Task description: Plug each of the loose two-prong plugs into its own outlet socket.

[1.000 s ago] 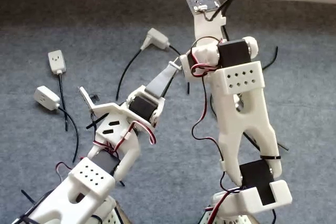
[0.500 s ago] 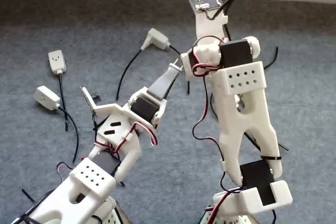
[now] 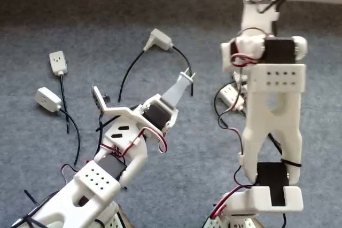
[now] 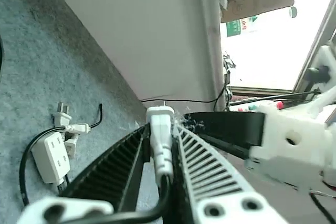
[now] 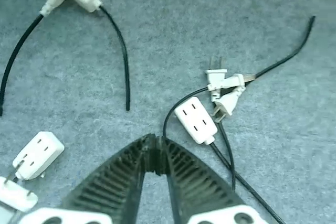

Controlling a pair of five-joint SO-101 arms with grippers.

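My left gripper (image 4: pixel 160 129) is shut on a white two-prong plug (image 4: pixel 159 136) whose black cord runs back between the fingers. In the high view this gripper (image 3: pixel 186 78) is held over the carpet's middle. A white outlet socket (image 5: pixel 195 120) lies on the carpet with two loose plugs (image 5: pixel 219 77) right beside it. The same socket (image 4: pixel 50 157) lies beyond the held plug in the left wrist view. My right gripper (image 5: pixel 155 145) hangs shut and empty above the carpet, a little short of that socket. Another white two-slot block (image 5: pixel 38 153) lies well to the left of it.
Two more white outlet sockets (image 3: pixel 57 62) (image 3: pixel 47 100) lie at the far left on black cords. An angled white plug (image 3: pixel 159 39) lies at the back centre. Black cords loop across the grey carpet (image 3: pixel 299 84). The right arm (image 3: pixel 275 100) stands tall at the right.
The right arm has swung to the right, uncovering the socket beneath it. My left gripper has shifted slightly right with the plug in it.
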